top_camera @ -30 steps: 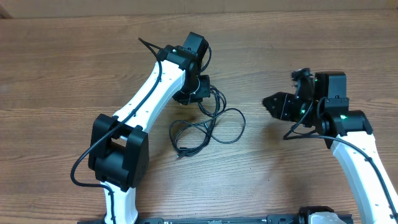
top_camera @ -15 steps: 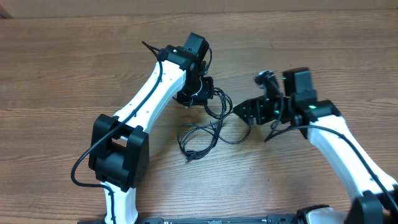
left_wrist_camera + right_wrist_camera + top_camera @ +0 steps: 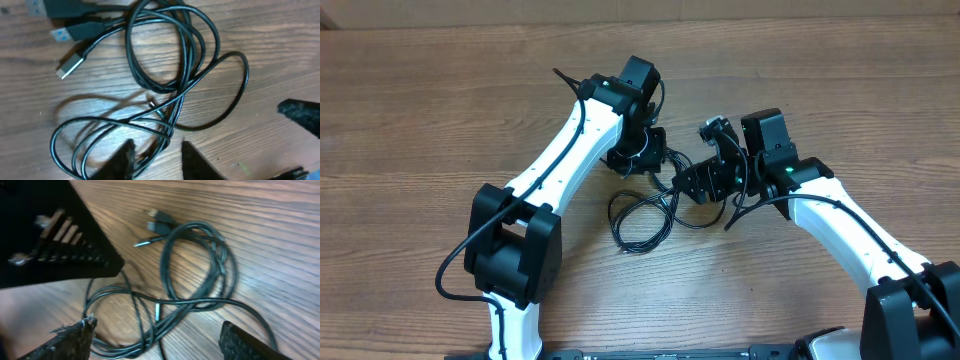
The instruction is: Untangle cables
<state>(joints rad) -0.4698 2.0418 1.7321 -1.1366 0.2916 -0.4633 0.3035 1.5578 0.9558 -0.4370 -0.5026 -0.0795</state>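
The tangled cables (image 3: 175, 89) lie on the table (image 3: 280, 40), the left jaws a little apart and the right jaws wide, both gripping nothing, so next one pair should pinch a cable and pull.

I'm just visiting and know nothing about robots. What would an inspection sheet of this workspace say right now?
Surface: flat wood-grain table.
Job's things: thin black cords lying in overlapping loops, not yet separated; plugs lie loose at one end.
Clutter: nothing seen.
Grippers: left gripper has its fingers apart, with cords passing between them; right gripper has its fingers wide, hovers over the loops and holds nothing.
Cables: thick black arm wires run along the white arms.
Surroundings: nothing seen.
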